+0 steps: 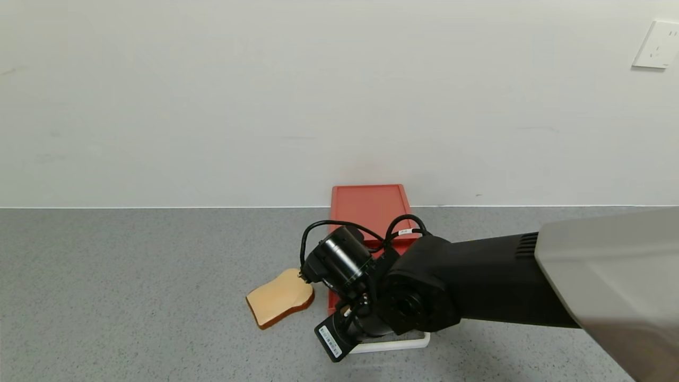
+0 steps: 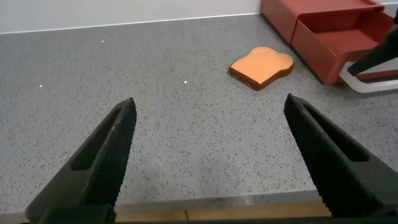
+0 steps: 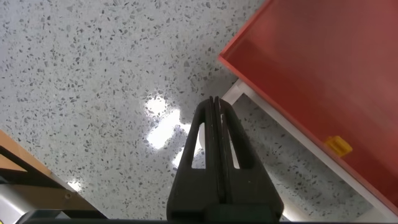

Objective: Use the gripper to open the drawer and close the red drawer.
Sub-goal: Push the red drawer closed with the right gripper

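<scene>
The flat red box (image 1: pixel 370 207) lies at the back of the grey table by the wall. Its drawer (image 2: pixel 339 34) is slid out towards me, with the white loop handle (image 1: pixel 395 345) at its front. My right gripper (image 1: pixel 333 339) is shut and empty, low over the table at the handle's left corner. In the right wrist view its closed fingers (image 3: pixel 214 115) lie beside the white handle (image 3: pixel 273 121) and the red drawer front (image 3: pixel 323 74); I cannot tell if they touch. My left gripper (image 2: pixel 211 155) is open and empty over bare table, off to the left.
A slice of bread (image 1: pixel 279 305) lies on the table just left of the drawer and shows in the left wrist view (image 2: pixel 261 67). The right arm (image 1: pixel 477 286) covers most of the drawer. The table's front edge (image 2: pixel 217 208) is under the left gripper. A wall socket (image 1: pixel 658 45) is at the upper right.
</scene>
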{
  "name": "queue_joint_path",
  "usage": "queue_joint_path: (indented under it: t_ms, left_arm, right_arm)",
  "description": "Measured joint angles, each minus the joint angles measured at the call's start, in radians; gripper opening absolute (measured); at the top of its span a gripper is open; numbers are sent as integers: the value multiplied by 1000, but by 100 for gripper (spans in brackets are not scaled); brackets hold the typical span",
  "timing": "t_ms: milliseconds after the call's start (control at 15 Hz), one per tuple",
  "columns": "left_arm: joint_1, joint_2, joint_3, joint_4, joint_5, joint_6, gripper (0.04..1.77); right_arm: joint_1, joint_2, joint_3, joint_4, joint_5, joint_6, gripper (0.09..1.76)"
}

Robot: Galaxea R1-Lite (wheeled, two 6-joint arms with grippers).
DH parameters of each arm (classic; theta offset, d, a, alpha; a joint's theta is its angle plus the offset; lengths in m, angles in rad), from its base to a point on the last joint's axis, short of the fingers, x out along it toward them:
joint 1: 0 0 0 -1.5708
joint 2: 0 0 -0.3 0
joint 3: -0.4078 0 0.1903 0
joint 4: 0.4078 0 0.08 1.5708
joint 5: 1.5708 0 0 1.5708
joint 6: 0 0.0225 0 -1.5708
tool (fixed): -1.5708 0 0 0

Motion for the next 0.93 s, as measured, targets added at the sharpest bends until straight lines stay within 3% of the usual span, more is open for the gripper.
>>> queue_joint_path:
  t_ms: [933]
  left_arm:
    - [0, 0, 0, 0, 0, 0, 172]
  right_arm:
    - [-29, 27, -76, -8, -1, -41, 12]
